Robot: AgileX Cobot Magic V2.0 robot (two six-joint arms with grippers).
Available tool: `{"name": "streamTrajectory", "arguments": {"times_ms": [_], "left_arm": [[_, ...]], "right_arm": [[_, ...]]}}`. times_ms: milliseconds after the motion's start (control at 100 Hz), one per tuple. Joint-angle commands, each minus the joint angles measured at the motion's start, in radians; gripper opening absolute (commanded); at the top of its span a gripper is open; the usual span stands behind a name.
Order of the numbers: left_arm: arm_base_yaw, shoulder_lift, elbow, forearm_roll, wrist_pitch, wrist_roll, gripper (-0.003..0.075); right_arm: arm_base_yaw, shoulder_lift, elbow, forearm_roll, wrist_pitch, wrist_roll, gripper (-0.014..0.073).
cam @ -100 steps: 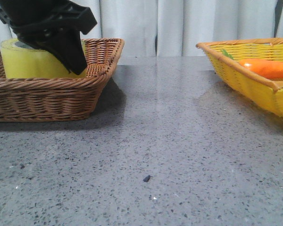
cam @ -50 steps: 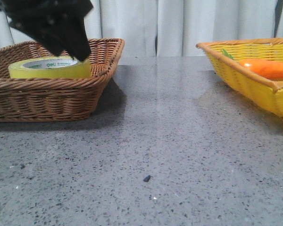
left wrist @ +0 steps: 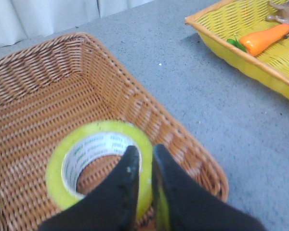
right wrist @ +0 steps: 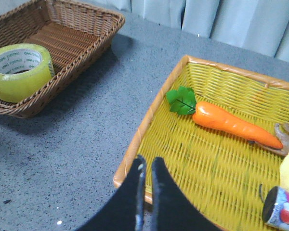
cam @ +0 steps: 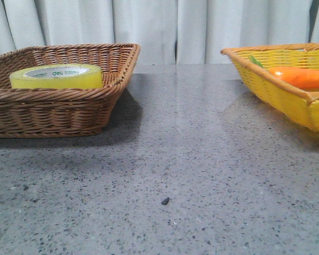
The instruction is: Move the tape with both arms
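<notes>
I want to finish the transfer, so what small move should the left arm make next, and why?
Probably keep the left gripper raised and away from the tape. The tape lies flat and unheld in the brown basket, and the fingers sit nearly closed above its rim.

Illumination is even and diffuse across all three views, moderately bright, with no blown-out areas. In the front view the polished speckled grey stone tabletop (cam: pixel 202 159) carries a pale vertical sheen running from the white pleated curtain (cam: pixel 149 26) toward the camera. The brown woven wicker basket (cam: pixel 58 111) casts a soft dark shadow to its right and front; the yellow woven plastic basket (cam: pixel 287 95) leaves a fainter one beneath. Focus is acceptable at mid-distance. In both wrist views the black tapered fingers (left wrist: pixel 130 187) (right wrist: pixel 139 192) render soft and slightly blurred at close range.
</notes>
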Motion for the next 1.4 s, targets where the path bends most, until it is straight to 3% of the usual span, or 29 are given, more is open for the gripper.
{"name": "streamTrajectory", "arguments": {"times_ms": [0,360,500,700,1390], "left_arm": [[0.003,-0.097,0.078,-0.013,-0.147,-0.010,-0.0020],[0.003,-0.489,0.501,-0.059,-0.404,-0.010,-0.0020],[0.003,-0.606,0.601,-0.086,-0.427,-0.010,-0.0020],[0.003,-0.700,0.662,-0.097,-0.427,-0.010,-0.0020],[0.023,-0.729,0.740,-0.095,-0.454,-0.010,-0.0020]], "right_arm": [[-0.006,-0.072,0.069,-0.017,-0.190,-0.004,-0.0074],[-0.006,-0.302,0.371,-0.025,-0.439,-0.004,-0.0074],[-0.006,-0.344,0.438,-0.025,-0.528,-0.004,-0.0074],[-0.006,-0.351,0.460,-0.025,-0.505,-0.004,-0.0074],[-0.006,-0.351,0.460,-0.025,-0.493,-0.004,-0.0074]]}}
